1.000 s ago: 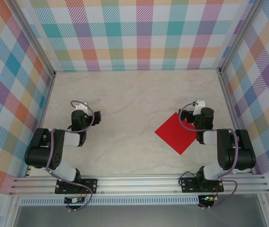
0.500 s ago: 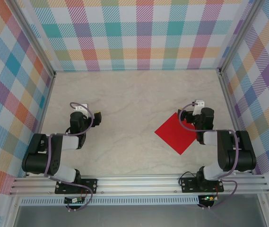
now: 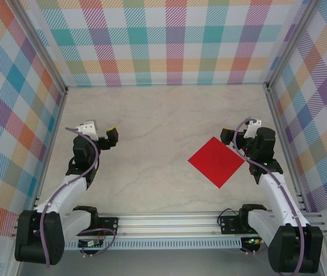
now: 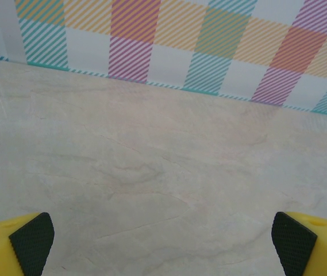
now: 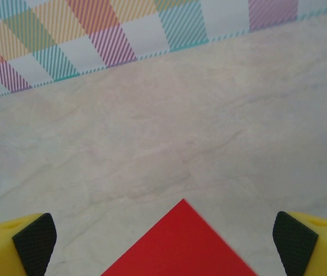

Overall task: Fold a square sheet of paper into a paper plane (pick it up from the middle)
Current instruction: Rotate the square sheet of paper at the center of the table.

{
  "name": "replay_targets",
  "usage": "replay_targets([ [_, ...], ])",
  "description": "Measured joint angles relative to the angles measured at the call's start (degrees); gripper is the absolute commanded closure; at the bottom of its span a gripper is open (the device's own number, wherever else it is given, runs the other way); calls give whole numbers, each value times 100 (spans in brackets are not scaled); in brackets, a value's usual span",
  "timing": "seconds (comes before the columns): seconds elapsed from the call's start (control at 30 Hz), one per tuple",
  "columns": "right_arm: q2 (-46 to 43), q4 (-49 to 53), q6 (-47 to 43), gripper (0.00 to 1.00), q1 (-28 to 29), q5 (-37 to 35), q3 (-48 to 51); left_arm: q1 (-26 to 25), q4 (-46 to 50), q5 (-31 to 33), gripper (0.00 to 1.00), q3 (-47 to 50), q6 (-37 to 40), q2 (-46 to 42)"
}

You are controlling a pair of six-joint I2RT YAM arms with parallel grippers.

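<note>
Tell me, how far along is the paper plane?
Nothing done: the square sheet of paper lies flat and unfolded on the table. Nothing in hand: the right gripper, open, is close beside it; the left gripper, open, is far off. Remaining: picking it up and every fold.

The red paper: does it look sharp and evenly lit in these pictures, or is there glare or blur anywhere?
Top external view: the square sheet of paper is crisp-edged, evenly lit, no glare, barely any shadow. Right wrist view: its corner looks slightly soft, the rest cut off by the frame. Left wrist view: the table is softly, evenly lit.
</note>
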State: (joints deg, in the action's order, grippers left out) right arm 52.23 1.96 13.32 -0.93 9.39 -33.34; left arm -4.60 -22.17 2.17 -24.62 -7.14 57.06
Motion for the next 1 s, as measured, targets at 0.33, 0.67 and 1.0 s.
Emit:
replay_targets([
  [0.33, 358, 852, 1963, 0, 0, 1045, -280, 7, 2343, 59, 0, -1305, -1998, -238],
  [0.67, 2806, 1432, 2332, 1, 935, 1311, -1386, 24, 2498, -1252, 0, -870, -2828, 459],
  [1.0, 4319, 2046, 2568, 4, 1615, 245, -2614, -319, 2529, -2070, 0, -861, -2623, 1274],
])
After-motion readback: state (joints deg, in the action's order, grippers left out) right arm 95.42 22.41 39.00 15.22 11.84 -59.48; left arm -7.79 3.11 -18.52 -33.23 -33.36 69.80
